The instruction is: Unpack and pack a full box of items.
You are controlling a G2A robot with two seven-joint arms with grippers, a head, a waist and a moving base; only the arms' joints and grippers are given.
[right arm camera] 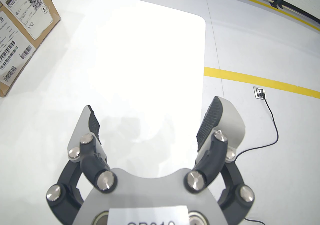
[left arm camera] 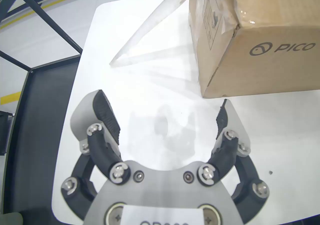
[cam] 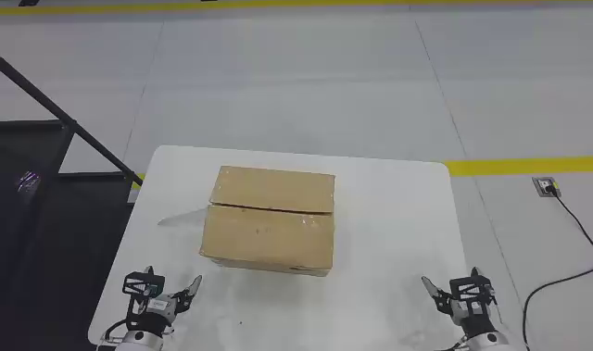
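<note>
Left claw (left arm camera: 162, 98), right claw (right arm camera: 152, 103), closed box (cam: 269, 219)

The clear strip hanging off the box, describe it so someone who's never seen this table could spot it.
On the white table, find the brown cardboard box in the middle. From its top edge, on the side facing the left gripper, a clear strip slants down to a point on the table. It is the only see-through thing there.

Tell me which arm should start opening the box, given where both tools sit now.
Left, probably. The left tool is open close to the box corner, and the loose tape strip trails onto the table on that side. The right tool, also open, sits farther from the box.
</note>
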